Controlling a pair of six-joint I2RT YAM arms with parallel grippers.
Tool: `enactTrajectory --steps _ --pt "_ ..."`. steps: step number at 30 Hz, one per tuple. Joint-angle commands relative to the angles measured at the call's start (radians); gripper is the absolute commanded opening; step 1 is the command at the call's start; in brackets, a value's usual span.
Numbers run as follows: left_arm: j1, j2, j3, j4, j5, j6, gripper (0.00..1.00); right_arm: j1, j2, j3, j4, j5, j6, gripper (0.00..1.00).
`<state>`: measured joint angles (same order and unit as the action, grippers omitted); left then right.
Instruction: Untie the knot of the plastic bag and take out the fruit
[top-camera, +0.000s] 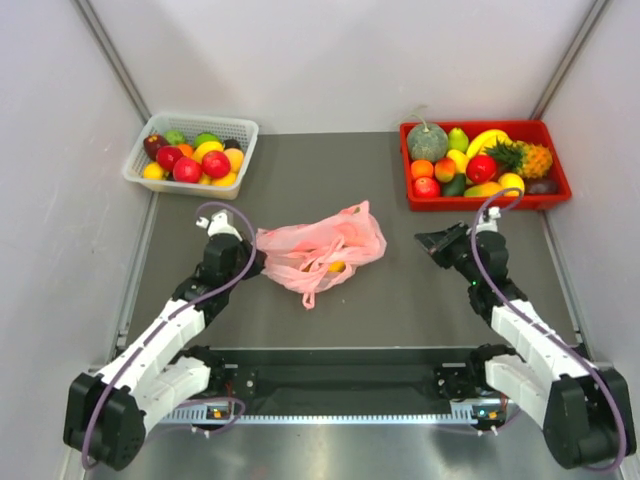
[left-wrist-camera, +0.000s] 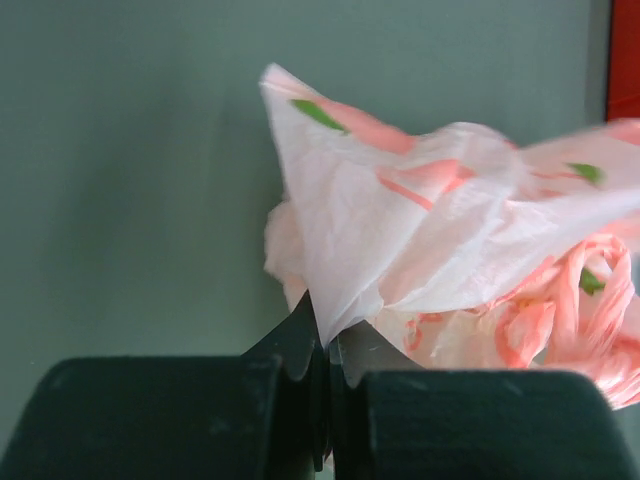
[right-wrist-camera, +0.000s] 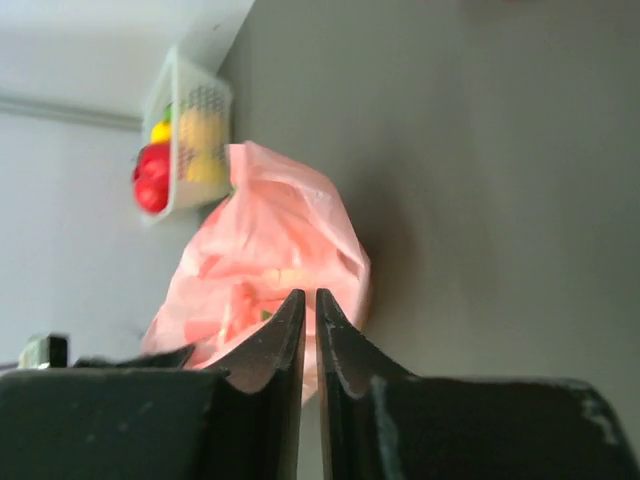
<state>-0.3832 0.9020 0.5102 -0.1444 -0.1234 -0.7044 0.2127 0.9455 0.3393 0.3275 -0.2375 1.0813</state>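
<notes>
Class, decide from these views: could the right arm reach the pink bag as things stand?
Probably yes. The right gripper points at the pink bag with only bare table between them. Its jaws are shut and would need opening. The left gripper pinches the bag's other side.

The bag (top-camera: 322, 248) is pink with green and darker pink marks. The tray (top-camera: 470, 203) is red. The basket (top-camera: 210, 119) is white.

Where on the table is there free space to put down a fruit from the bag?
Free: the far strip between the white basket and the red tray; the near strip between the pink bag and the black rail. Crowded: where the left hand pinches the bag.
</notes>
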Motion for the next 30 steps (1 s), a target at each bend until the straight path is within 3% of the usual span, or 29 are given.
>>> enactTrajectory --steps 1,4,8,11,14,21,30 --pt "0.020 0.002 0.008 0.009 0.001 0.052 0.00 -0.059 -0.053 0.111 -0.324 0.109 -0.150 0.10" --pt "0.024 0.003 0.008 0.014 0.036 0.057 0.00 -0.078 -0.036 0.182 -0.438 0.115 -0.251 0.40" --pt "0.026 0.034 0.008 0.049 0.119 0.054 0.00 -0.056 0.018 0.297 -0.480 -0.037 -0.434 0.60" --pt "0.026 0.069 0.011 0.092 0.198 0.054 0.00 0.083 0.062 0.430 -0.614 0.027 -0.613 0.74" --pt "0.024 0.104 0.034 0.097 0.229 0.048 0.00 0.272 0.082 0.524 -0.677 0.199 -0.694 0.85" --pt "0.023 0.133 0.050 0.112 0.301 0.033 0.00 0.595 0.234 0.658 -0.734 0.444 -0.699 0.93" --pt "0.010 0.120 0.014 0.137 0.324 0.006 0.00 0.749 0.478 0.799 -0.798 0.612 -0.508 0.95"
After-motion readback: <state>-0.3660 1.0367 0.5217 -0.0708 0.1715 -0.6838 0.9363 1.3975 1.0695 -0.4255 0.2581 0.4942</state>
